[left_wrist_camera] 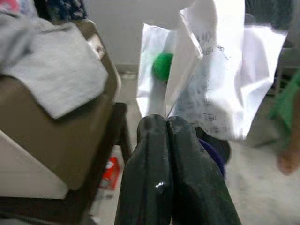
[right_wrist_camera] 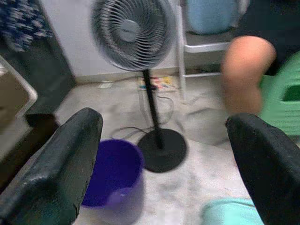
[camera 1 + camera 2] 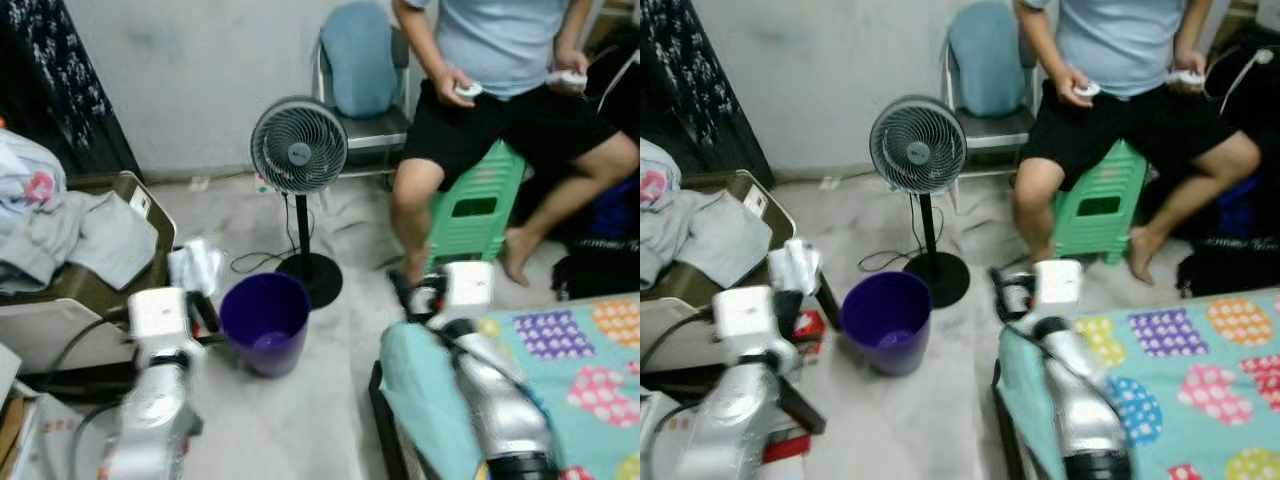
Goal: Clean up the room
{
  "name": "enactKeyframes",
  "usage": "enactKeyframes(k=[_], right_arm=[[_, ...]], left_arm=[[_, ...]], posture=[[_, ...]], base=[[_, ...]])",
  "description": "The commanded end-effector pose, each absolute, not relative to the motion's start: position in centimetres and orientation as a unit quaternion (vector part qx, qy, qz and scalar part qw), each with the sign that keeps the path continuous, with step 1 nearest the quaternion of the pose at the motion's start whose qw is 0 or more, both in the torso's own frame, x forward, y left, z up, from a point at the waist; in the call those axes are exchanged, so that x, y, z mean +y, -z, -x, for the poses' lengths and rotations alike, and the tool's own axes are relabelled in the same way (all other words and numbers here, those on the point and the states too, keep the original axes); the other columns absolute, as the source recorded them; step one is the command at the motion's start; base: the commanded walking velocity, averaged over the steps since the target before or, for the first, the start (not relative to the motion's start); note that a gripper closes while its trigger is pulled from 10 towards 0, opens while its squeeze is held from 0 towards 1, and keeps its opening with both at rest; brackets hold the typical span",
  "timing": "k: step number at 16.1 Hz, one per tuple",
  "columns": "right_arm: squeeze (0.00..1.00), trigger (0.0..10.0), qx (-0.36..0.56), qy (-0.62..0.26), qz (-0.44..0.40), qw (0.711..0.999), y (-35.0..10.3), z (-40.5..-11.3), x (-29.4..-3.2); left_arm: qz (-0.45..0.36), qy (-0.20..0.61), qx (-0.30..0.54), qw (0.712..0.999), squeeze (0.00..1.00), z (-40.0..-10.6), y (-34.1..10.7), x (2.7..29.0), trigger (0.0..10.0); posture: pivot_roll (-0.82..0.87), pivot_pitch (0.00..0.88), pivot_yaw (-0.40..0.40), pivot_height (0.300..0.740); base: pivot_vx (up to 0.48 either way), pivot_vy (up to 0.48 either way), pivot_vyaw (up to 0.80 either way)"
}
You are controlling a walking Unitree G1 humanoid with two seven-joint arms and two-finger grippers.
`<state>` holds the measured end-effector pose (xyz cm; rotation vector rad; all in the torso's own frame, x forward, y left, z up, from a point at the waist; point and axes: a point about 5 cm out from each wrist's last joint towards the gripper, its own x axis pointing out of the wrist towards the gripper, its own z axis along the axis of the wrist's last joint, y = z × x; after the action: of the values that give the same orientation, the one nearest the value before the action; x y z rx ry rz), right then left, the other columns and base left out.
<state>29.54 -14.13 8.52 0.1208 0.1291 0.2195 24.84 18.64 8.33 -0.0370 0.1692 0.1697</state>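
L gripper (image 1: pixel 167 123) sits just beside the purple bin (image 3: pixel 265 320), on the bin's left, fingers pinched together on a crumpled white printed paper (image 1: pixel 211 70); paper hangs beside the bin rim, not inside it. Something green shows through the paper, can't tell what. R gripper (image 2: pixel 164 136) is on the bin's right, near the corner of the bed w/ the teal dotted sheet (image 3: pixel 580 350), fingers spread wide apart, holding nothing. Bin stands upright on the pale floor, looks mostly empty inside. Left of the bin, past the L gripper, a brown box (image 3: pixel 95 290) w/ grey clothes (image 3: pixel 80 235) heaped on top. Just behind the bin, a standing fan (image 3: pixel 298 150), its round black base nearly touching the bin. Farther back, right of the fan, a person (image 3: pixel 500 60) sits on a green stool (image 3: pixel 480 205), a white controller in each hand. A blue chair (image 3: pixel 360 60) stands by the wall behind the fan.
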Motion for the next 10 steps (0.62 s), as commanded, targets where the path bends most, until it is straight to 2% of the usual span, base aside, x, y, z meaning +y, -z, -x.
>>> enactKeyframes(k=[1,4,10], right_arm=[[0.0,10.0,0.062,-0.098,-0.059,0.991,-8.6,-29.51,-14.9],[0.0,10.0,0.063,-0.097,-0.063,0.991,-8.55,-29.47,-14.87],[0.0,10.0,0.066,-0.095,-0.073,0.991,-8.48,-29.37,-14.78]], left_arm=[[0.024,-0.078,0.073,0.994,0.0,-25.05,-8.78,18.23,0.0],[0.03,-0.076,0.069,0.994,0.0,-25.04,-8.92,18.24,0.0],[0.03,-0.076,0.07,0.994,0.0,-25.04,-8.95,18.35,0.0]], posture=[[-0.11,0.0,0.013,0.74],[-0.11,0.0,0.014,0.74],[-0.11,0.0,0.019,0.74]], base=[[0.0,0.0,0.0],[0.0,0.0,0.0],[0.274,0.0,0.0]])
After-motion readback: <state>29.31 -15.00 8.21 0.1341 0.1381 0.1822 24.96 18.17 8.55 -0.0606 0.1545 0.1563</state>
